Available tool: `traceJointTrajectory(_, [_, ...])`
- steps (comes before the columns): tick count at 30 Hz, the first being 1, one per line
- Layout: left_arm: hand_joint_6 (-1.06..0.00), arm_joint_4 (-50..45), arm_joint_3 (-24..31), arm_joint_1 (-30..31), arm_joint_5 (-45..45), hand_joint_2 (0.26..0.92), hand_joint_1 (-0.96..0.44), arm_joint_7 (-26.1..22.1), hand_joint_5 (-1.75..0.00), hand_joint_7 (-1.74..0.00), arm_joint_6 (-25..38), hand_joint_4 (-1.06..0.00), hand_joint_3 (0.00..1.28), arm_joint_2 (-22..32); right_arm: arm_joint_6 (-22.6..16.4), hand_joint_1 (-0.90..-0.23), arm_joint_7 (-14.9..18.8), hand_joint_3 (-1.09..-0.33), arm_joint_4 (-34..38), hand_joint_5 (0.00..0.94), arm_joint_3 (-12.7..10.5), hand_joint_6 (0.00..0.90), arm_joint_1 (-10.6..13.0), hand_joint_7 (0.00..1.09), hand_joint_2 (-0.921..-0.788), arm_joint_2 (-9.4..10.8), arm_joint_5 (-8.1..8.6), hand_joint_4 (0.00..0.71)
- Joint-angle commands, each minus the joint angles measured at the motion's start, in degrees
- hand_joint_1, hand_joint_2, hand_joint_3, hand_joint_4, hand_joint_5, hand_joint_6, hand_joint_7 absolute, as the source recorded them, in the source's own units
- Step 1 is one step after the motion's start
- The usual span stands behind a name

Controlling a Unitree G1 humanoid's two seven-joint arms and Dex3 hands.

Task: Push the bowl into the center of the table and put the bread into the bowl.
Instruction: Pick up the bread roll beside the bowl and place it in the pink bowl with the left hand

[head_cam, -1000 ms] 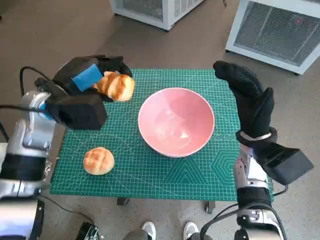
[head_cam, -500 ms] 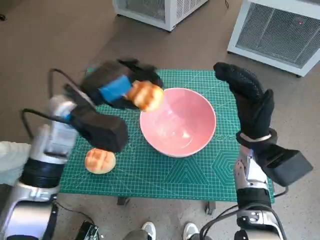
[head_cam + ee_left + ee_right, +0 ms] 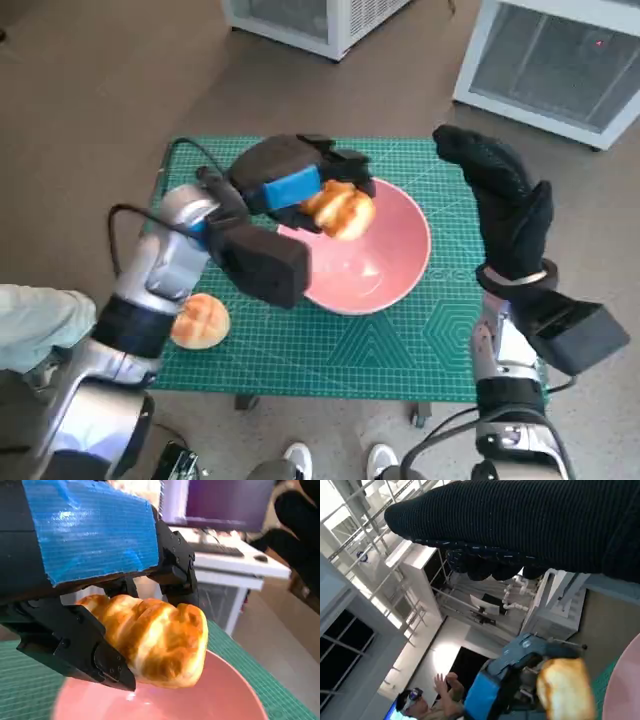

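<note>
Pink bowl (image 3: 365, 250) sits mid-mat. Our left hand (image 3: 290, 180) grips the bread loaf (image 3: 340, 208) over it, unreleased; round bun (image 3: 200, 320) outside. Right hand (image 3: 500, 205) open, empty.

Even, soft daylight is filling the head view, leaving only faint shadows under the shiny pink bowl (image 3: 375, 262), which is catching small glints. Its edges are bending with wide-angle distortion. In the right wrist view, bright windows at upper left are blowing out, and the background is blurring
</note>
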Motion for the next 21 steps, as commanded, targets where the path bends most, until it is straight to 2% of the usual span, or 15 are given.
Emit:
traceJointTrajectory(1, [-0.58, 6.34, -1.47, -2.17, 1.04, 0.92, 0.0, 2.15, -1.15, -1.18, -2.86, -0.72, 0.07, -2.23, 0.08, -0.764, -0.7, -0.736, -0.03, 0.004, -0.41, 0.132, 2.04, 0.51, -0.921, -0.26, -0.57, 0.258])
traceJointTrajectory(2, [-0.58, 7.6, -1.67, -2.33, 1.02, 0.921, 0.0, 2.33, -1.16, -1.19, -3.23, -0.72, 0.08, -2.66, 0.0, -0.765, -0.78, -0.736, -0.15, 0.004, -0.42, 0.132, 2.19, 0.51, -0.921, -0.3, -0.59, 0.258])
traceJointTrajectory(4, [-0.49, 9.68, -2.03, -2.47, 1.03, 0.921, 0.0, 2.5, -1.23, -1.28, -3.85, -0.65, 0.14, -3.26, -0.13, -0.767, -0.89, -0.736, -0.34, 0.004, -0.46, 0.134, 2.43, 0.51, -0.921, -0.37, -0.61, 0.259])
traceJointTrajectory(5, [-0.45, 10.52, -2.21, -2.5, 1.05, 0.901, 0.0, 2.54, -1.1, -1.16, -4.12, -0.59, 0.15, -3.46, -0.17, -0.767, -0.93, -0.736, -0.42, 0.004, -0.49, 0.134, 2.52, 0.51, -0.921, -0.41, -0.61, 0.26])
traceJointTrajectory(7, [-0.42, 11.85, -2.64, -2.44, 1.22, 0.863, -0.01, 2.36, -0.54, -0.64, -4.28, -0.5, 0.1, -3.74, -0.29, -0.768, -1.03, -0.736, -0.46, 0.005, -0.57, 0.135, 2.63, 0.51, -0.921, -0.5, -0.64, 0.262])
traceJointTrajectory(8, [-0.42, 12.29, -2.91, -2.37, 1.43, 0.854, -0.02, 2.19, -0.35, -0.45, -4.17, -0.46, 0.07, -3.79, -0.36, -0.768, -1.14, -0.736, -0.47, 0.006, -0.61, 0.135, 2.66, 0.51, -0.921, -0.55, -0.71, 0.263])
traceJointTrajectory(9, [-0.39, 12.65, -3.1, -2.35, 1.57, 0.836, -0.04, 2.11, -0.23, -0.32, -4.13, -0.39, 0.05, -3.81, -0.41, -0.768, -1.23, -0.736, -0.48, 0.006, -0.62, 0.133, 2.68, 0.51, -0.921, -0.58, -0.78, 0.263])
traceJointTrajectory(11, [-0.35, 12.81, -3.69, -2.23, 2.16, 0.809, -0.1, 1.75, -0.12, -0.19, -3.66, -0.29, 0.03, -3.63, -0.4, -0.768, -1.41, -0.736, -0.49, 0.006, -0.68, 0.132, 2.66, 0.51, -0.921, -0.62, -0.81, 0.264])
traceJointTrajectory(14, [-0.31, 12.38, -4.28, -2.22, 3.16, 0.782, -0.19, 1.19, -0.04, -0.09, -3.15, -0.2, 0.01, -3.12, -0.44, -0.768, -1.78, -0.737, -0.52, 0.006, -0.69, 0.131, 2.65, 0.51, -0.921, -0.59, -1.05, 0.264])
traceJointTrajectory(21, [-0.25, 7.42, -3.49, -1.13, 2.67, 0.769, -0.3, -3.64, 0.0, -0.02, 0.41, -0.1, 0.0, -0.71, -0.66, -0.77, -2.78, -0.739, -0.25, 0.006, -0.48, 0.13, 2.53, 0.51, -0.921, -0.32, -1.93, 0.267])
